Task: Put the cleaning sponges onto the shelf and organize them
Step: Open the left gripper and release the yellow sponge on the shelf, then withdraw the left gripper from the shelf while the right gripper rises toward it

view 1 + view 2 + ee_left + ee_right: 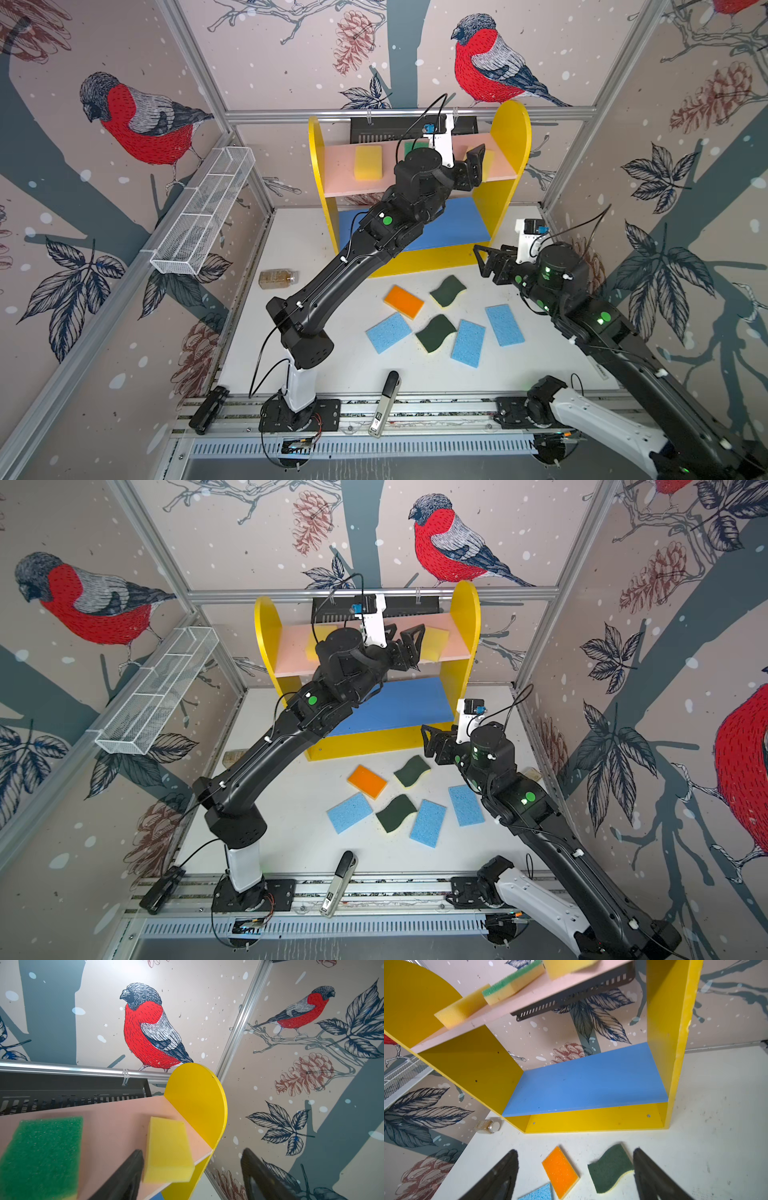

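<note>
The shelf (pixel 513 137) stands at the back, with a pink upper board (pixel 340 166) and a bare blue lower board (pixel 591 1080). On the pink board lie a yellow sponge (pixel 368 163), a green-topped sponge (pixel 43 1153) and a second yellow sponge (pixel 168 1147) whose corner overhangs the front edge. My left gripper (pixel 192 1152) is open just short of that second sponge, not squeezing it. On the table lie an orange-topped sponge (pixel 403 301), two dark green wavy sponges (pixel 448 291) (pixel 436 332) and three light blue ones (pixel 388 332) (pixel 468 343) (pixel 504 325). My right gripper (pixel 481 262) hovers open and empty above the table.
A white wire basket (pixel 203 212) hangs on the left wall. A brownish bottle (pixel 277 278) lies left of the shelf. A black-and-white hand tool (pixel 384 403) rests at the table's front edge, with a black clamp (pixel 208 409) at the front left.
</note>
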{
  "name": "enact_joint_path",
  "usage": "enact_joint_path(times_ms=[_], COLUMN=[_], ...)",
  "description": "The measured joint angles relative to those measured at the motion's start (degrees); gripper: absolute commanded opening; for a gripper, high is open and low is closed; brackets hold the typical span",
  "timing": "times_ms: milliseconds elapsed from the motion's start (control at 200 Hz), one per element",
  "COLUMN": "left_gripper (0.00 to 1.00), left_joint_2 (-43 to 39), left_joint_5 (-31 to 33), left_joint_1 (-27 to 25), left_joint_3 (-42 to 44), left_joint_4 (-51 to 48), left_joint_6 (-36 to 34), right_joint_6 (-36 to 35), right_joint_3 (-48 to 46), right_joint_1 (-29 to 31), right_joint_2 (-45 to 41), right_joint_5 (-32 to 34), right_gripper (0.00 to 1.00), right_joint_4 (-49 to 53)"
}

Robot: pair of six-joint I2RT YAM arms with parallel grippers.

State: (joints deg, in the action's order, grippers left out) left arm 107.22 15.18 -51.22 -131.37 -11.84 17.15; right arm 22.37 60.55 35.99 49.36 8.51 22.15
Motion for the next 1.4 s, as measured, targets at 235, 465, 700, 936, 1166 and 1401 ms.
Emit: enact_joint_path(times_ms=[235, 465, 700, 936, 1166, 1401], left_gripper=[0.72, 0.71, 0.71, 0.71, 0.71, 0.71], left_joint_2=[-14.2, -31.4, -47.1, -52.0, -54.6, -59.3], left_joint_5=[0.5, 3.4, 9.4, 12.6, 14.6, 16.3], left_joint_1=[-0.4, -0.5, -0.5, -0.4, 0.5, 1.9], left_joint_3=[16.1, 36.4, 53.8, 59.5, 62.1, 65.0], left_joint_4=[-0.8, 1.2, 1.3, -1.1, -2.4, -3.0], left_joint_6=[-2.1, -3.1, -2.3, -0.9, -0.9, -1.0], right_joint_6=[-2.3, -6.1, -9.6, -10.9, -11.9, -13.1], right_joint_3=[7.8, 15.3, 20.9, 25.7, 29.2, 34.3], right_joint_1=[1.4, 1.9, 1.9, 1.9, 1.9, 1.9], right_joint_2=[4.7, 10.4, 15.2, 21.0, 25.6, 30.5], right_joint_5=[4.8, 9.0, 13.6, 15.5, 17.5, 20.1], right_gripper=[0.67, 0.58, 0.52, 0.48, 0.46, 0.46], right_joint_4=[0.7, 1.2, 1.5, 2.2, 2.0, 2.3])
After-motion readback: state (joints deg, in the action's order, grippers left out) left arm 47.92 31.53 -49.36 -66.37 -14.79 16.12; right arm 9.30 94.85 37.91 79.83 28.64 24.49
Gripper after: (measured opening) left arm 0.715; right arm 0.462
